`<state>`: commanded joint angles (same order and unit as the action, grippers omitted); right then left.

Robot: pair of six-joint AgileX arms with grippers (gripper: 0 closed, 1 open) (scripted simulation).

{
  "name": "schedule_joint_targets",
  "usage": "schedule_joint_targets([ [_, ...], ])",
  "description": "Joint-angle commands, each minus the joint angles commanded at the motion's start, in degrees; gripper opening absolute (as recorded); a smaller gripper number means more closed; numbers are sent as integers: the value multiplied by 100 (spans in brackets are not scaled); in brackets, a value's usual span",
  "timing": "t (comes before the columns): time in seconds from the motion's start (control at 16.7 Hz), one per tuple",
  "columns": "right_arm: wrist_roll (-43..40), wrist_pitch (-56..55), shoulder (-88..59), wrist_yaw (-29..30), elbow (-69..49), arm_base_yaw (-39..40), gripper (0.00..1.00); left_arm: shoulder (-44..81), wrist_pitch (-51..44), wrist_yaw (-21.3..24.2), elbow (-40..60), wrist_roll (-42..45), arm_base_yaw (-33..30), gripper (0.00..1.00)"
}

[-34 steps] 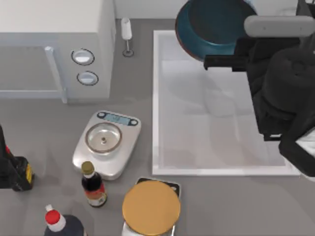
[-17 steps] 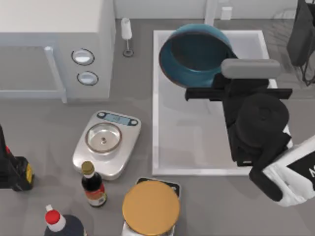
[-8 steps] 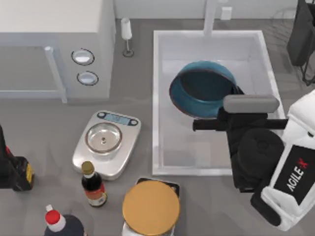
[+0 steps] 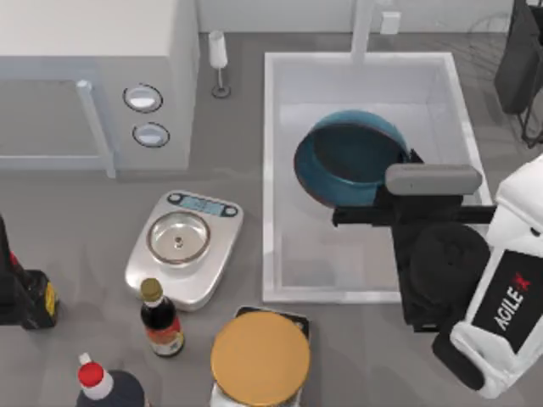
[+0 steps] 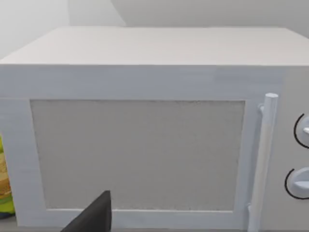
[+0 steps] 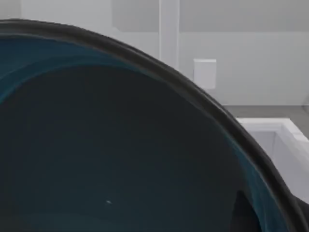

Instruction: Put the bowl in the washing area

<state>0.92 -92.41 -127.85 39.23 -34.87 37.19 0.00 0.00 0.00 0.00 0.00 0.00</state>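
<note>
The deep-blue bowl with its dark rim sits tilted inside the white sink basin, the washing area, below the white tap. My right gripper is at the bowl's right rim, shut on it, with its black wrist over the sink's right side. In the right wrist view the bowl's blue inside lies very close, with the tap behind it. My left arm is parked at the table's left edge, facing the microwave.
A white microwave stands at the back left. A silver scale, a soy bottle, a red-capped bottle and a tan-orange disc sit in front, left of the sink.
My right arm carried the bowl from above the sink's back edge forward and down into the basin. Over the last half second it has barely moved.
</note>
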Motion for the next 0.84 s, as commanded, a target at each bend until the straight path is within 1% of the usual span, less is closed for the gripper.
schedule_joint_targets([
  [0.48, 0, 0, 0, 0, 0, 0, 98, 0, 0, 0, 0, 0, 0, 100],
  [0.54, 0, 0, 0, 0, 0, 0, 100, 0, 0, 0, 0, 0, 0, 100],
  [0.84, 0, 0, 0, 0, 0, 0, 100, 0, 0, 0, 0, 0, 0, 100],
])
